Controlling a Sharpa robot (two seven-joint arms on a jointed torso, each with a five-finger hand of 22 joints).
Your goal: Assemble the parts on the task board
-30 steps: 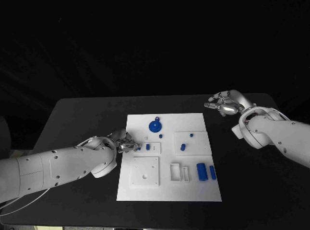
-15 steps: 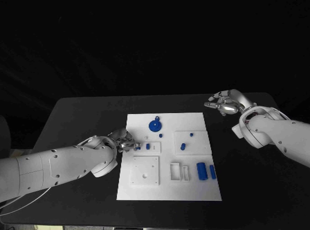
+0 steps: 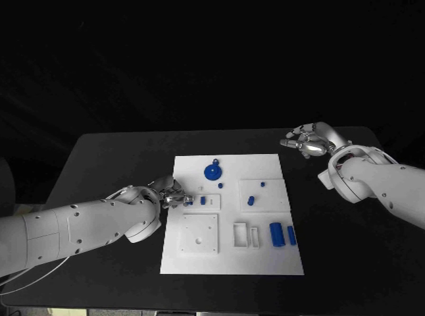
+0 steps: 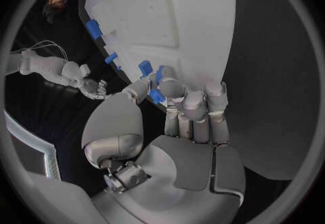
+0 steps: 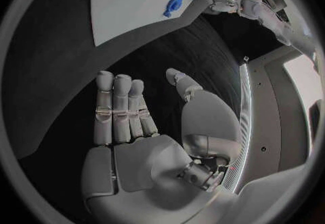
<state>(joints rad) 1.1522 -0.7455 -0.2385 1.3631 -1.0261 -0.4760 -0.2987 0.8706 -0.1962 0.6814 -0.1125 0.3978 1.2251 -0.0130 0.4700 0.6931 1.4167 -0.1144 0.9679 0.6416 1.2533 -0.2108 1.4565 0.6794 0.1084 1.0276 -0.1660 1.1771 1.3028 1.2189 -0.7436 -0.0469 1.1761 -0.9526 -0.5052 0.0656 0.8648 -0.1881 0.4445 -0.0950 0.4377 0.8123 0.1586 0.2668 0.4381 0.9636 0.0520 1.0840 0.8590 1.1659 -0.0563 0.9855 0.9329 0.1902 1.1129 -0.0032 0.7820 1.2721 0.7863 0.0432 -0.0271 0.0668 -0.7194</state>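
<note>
Board [image 3: 231, 217] lies mid-table, blue parts [image 3: 214, 173] scattered over it. Left hand [image 3: 171, 195] sits at its left edge, fingers [image 4: 193, 106] curled around a small blue part [image 4: 156, 96] (seemingly pinched against the thumb). Right hand [image 3: 309, 141] hovers off the far right corner, fingers apart, holding nothing. Risk: the shallow pinch lets the part twist or drop, missing its slot.
</note>
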